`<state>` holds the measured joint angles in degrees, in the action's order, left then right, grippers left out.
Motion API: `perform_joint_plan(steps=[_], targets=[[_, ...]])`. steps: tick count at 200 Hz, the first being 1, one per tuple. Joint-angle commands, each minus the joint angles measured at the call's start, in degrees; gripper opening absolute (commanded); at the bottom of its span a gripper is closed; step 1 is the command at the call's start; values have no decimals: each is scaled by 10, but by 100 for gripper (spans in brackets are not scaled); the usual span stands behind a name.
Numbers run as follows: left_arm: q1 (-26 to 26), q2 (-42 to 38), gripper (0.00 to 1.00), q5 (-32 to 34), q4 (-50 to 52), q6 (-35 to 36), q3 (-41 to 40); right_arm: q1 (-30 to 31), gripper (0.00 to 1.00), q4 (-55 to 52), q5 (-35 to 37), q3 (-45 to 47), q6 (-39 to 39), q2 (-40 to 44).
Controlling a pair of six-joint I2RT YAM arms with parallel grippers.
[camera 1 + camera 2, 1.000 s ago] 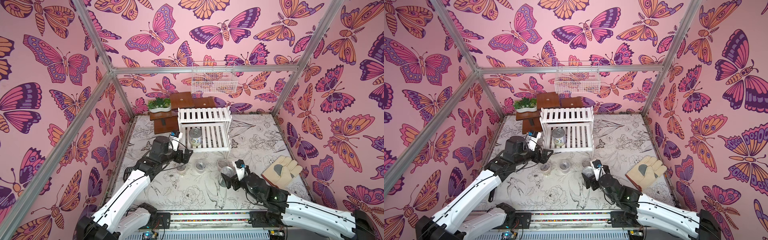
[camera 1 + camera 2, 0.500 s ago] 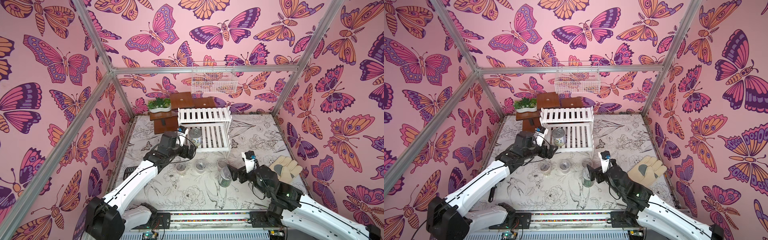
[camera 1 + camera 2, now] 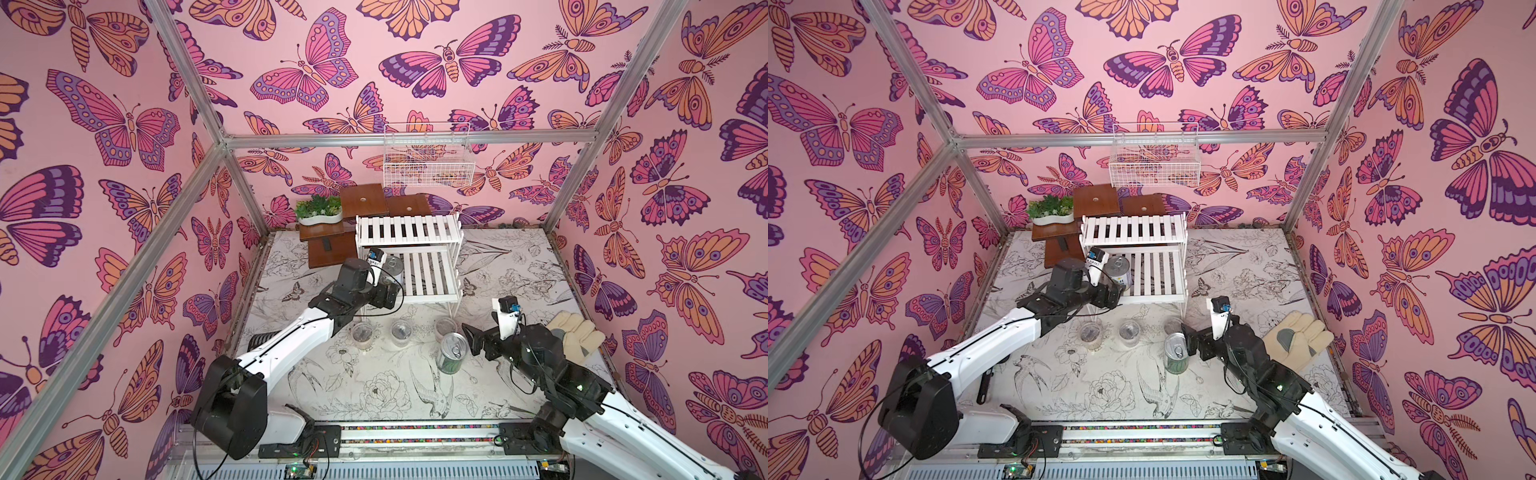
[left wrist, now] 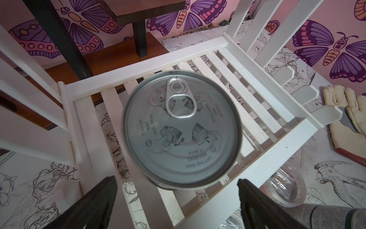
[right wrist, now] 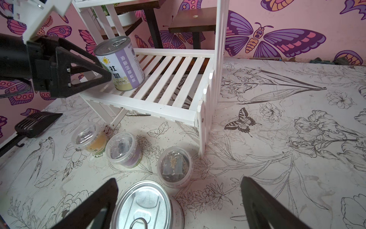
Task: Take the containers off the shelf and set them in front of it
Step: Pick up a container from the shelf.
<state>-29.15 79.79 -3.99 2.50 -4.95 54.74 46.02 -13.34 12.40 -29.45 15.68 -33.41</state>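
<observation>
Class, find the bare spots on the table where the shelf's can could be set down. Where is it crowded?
Free: the mat in front of the three cups, left of the watermelon can; also right of the shelf, behind the glove. Crowded: right at the shelf's front legs, around cups and can.

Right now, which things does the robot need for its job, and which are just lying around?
Part of the job:
white shelf
pale-labelled can, on its lower tier
watermelon can, yellow cup, purple cup and third clear cup, already down in front

Just lying about:
glove
planter
brown stand
wire basket
</observation>
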Motion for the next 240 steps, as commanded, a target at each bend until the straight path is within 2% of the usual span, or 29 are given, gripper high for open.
perform_joint_plan(steps=[1,88,110,127,158,240], targets=[[-5,15,100,21,-46,8,11,-14,99,-7,-17,-13,10,7],[-15,63,99,38,-111,11,28,-51,99,2,-46,-8,10,-3],[-16,74,96,39,-116,10,32,-55,99,3,-50,-5,10,-3],[-16,77,88,39,-121,9,31,-57,99,3,-52,-3,11,-2],[-18,70,78,40,-126,9,26,-62,99,1,-54,0,13,3],[-39,-7,74,32,-95,9,-1,-76,99,-12,-68,-4,9,10]])
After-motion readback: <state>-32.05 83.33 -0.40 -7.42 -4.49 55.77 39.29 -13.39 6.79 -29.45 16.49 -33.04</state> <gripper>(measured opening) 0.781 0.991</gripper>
